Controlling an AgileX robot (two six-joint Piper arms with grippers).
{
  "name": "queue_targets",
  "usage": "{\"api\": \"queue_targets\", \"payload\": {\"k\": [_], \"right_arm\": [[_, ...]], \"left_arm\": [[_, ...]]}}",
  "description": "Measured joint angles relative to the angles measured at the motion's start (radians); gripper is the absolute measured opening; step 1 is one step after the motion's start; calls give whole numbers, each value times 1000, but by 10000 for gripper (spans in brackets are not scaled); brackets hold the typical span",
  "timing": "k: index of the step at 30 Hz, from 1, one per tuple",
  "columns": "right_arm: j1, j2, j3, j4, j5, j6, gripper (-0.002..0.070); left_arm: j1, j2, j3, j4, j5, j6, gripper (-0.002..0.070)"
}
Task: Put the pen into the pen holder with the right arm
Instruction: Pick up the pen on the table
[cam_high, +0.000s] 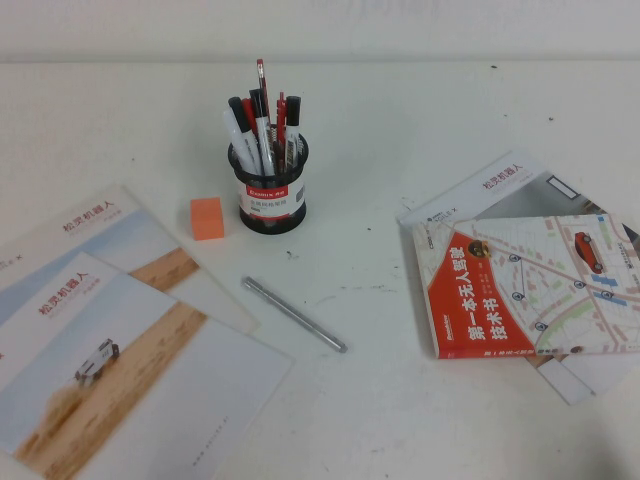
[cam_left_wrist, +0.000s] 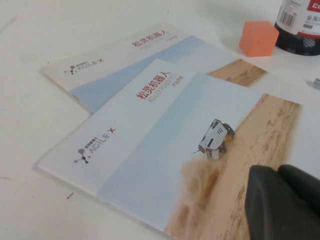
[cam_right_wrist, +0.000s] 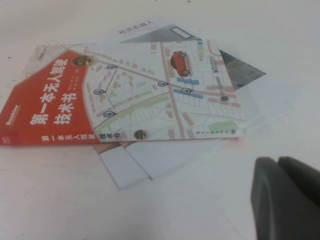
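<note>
Currently pen (cam_high: 294, 314) lies flat on white table (cam_high: 400, 420), diagonal, untouched, just in front of pen holder (cam_high: 268, 200) and apart from it. Holder upright near table centre, already packed w/ black, red and white markers (cam_high: 262, 120). Orange eraser (cam_high: 207, 218) just beside holder on robot's left. One pen tip near edge of brochures (cam_high: 120, 340), two overlapping, on left side. Red-and-map book (cam_high: 530, 285) on right, lying on top of loose white sheets.

Neither arm appears in high view. Left gripper (cam_left_wrist: 282, 202) only seen in left wrist view, over lower brochure; fingers fully shut, holding nothing. Right gripper (cam_right_wrist: 287, 197) only in right wrist view, over bare table near book; fingers likewise fully shut.
</note>
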Motion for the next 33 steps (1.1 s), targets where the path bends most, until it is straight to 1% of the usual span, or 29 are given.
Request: {"api": "queue_targets", "payload": {"k": [6,13,15,18,21,23,25,33], "right_arm": [[0,0,0,32,-18,0,-20],[0,0,0,187,-64,0,-20],[0,0,0,305,-92,0,-20],[0,0,0,596,-132,0,-20],[0,0,0,848,-171,0,-20],[0,0,0,949,-188,0,-20],[0,0,0,979,-197,0,-20],[0,0,0,977,-202,-18,-20]], "left_arm": [[0,0,0,0,0,0,-1],[0,0,0,0,0,0,-1],[0,0,0,0,0,0,-1],[0,0,0,0,0,0,-1],[0,0,0,0,0,0,-1],[0,0,0,0,0,0,-1],[0,0,0,0,0,0,-1],[0,0,0,0,0,0,-1]]}}
